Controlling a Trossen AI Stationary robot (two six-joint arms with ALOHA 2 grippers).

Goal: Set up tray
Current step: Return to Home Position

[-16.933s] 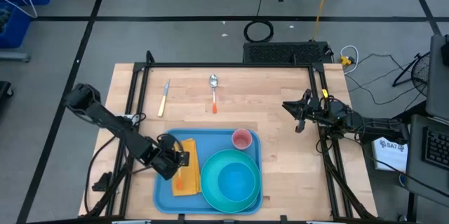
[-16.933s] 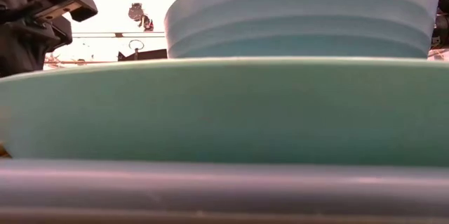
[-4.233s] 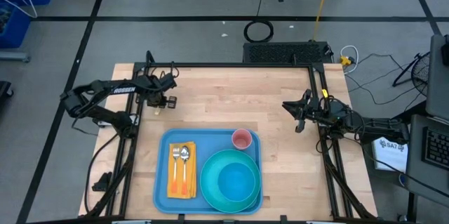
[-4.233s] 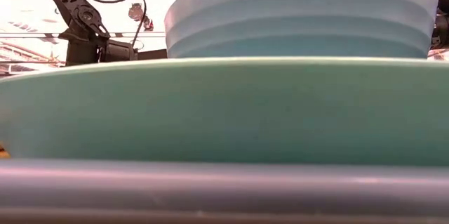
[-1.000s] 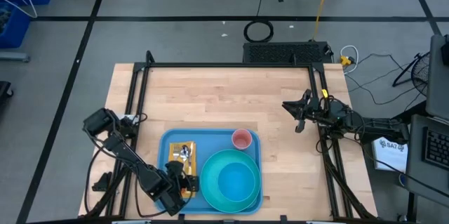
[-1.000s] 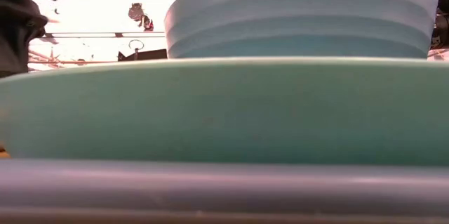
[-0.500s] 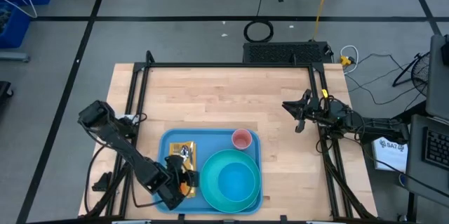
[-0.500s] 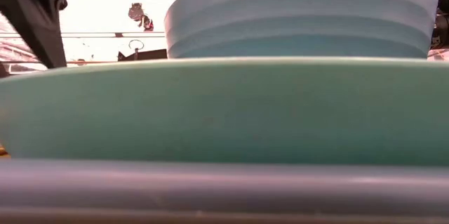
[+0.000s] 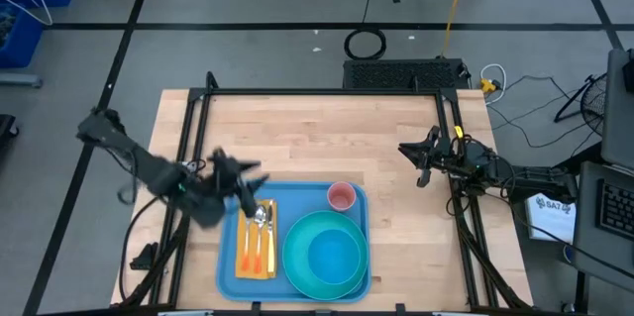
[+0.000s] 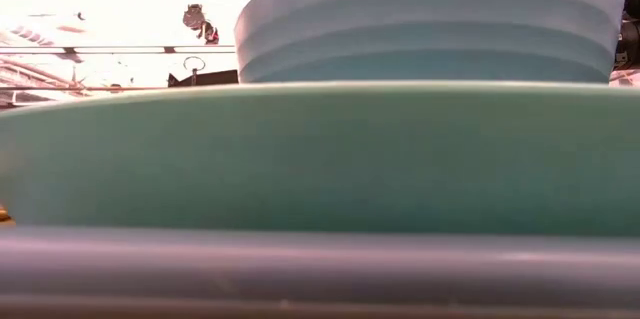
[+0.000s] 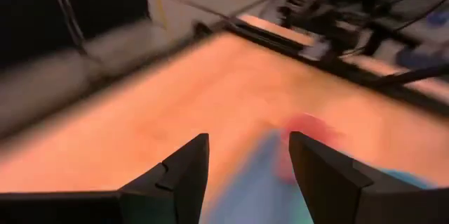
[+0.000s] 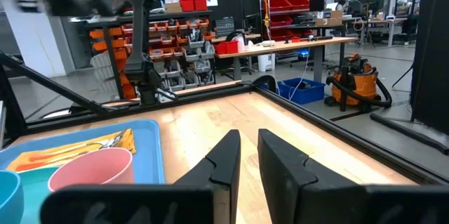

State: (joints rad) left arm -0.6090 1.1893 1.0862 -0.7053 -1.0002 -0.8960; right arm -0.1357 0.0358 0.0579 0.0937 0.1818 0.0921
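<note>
High view shows the tray (image 9: 297,199) lying on the tabletop (image 9: 317,133) against its near edge, somewhat left of centre. On the tray's left side lies a yellow napkin (image 9: 240,268), with an orange-handled fork (image 9: 247,247) and an orange-handled spoon (image 9: 260,219) lengthwise on it, the spoon to the fork's right. A knife lies right of the spoon. A round teal plate (image 9: 295,266) fills the tray's right side with a light-blue bowl (image 9: 333,255) sitting in it. A pink cup (image 9: 341,196) stands upright in the tray's far right corner, just beside the plate.

The left arm stretches from the tabletop's left edge slantwise toward the tray. Its left gripper (image 9: 243,179) hangs over the tray's far left corner, beside the napkin's far edge. Its wrist view shows the two fingers (image 11: 184,171) spread wide apart with nothing between them, above bare wood and the tray's blue.

The right arm sits folded at the tabletop's right edge, well apart from the tray. The right gripper (image 9: 421,158) points inward across the wood, fingers (image 12: 224,155) drawn nearly together, only a slit between, holding nothing.

From table height, the tray's rim runs along the bottom, the plate's wall above it and the bowl on top.
</note>
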